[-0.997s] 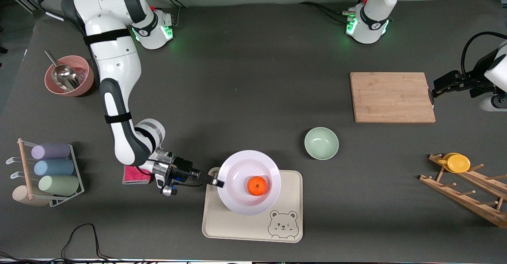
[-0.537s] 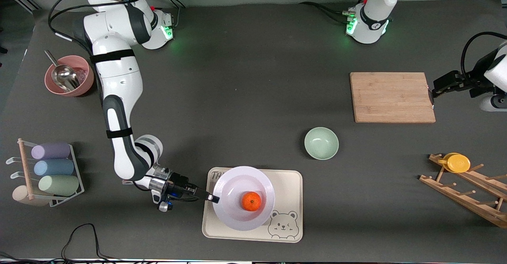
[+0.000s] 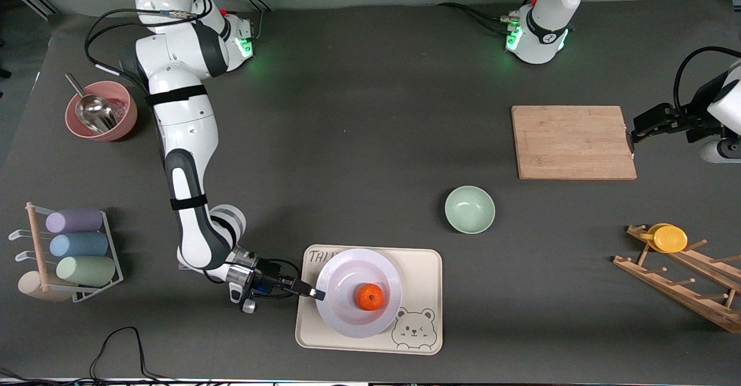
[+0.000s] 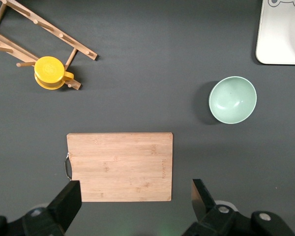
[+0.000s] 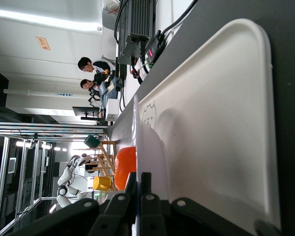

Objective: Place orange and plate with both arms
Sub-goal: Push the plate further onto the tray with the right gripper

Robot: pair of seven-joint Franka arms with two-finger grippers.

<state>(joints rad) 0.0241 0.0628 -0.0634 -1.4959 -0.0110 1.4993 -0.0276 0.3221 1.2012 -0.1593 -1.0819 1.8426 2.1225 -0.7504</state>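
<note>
The pale lavender-white plate [image 3: 347,282] lies over the cream tray [image 3: 425,273] near the front edge, with the orange [image 3: 369,296] in its sunken centre. My right gripper [image 3: 315,293] is shut on the plate's rim at the side toward the right arm's end. In the right wrist view the fingers pinch the plate's edge [image 5: 136,142] and the orange [image 5: 126,164] shows past it. My left gripper [image 3: 632,137] is open and empty, waiting beside the wooden cutting board [image 3: 573,142]; the left wrist view shows its fingers [image 4: 66,204] spread over that board [image 4: 120,166].
A mint-green bowl [image 3: 469,209] stands between tray and board. A wooden rack [image 3: 683,282] with a small yellow mug [image 3: 670,238] is at the left arm's end. A pink bowl with a scoop [image 3: 101,111] and a rack of coloured cups [image 3: 72,247] are at the right arm's end.
My right gripper has carried the plate with the orange toward the front camera and lowered it onto the tray. The left arm has not moved.
</note>
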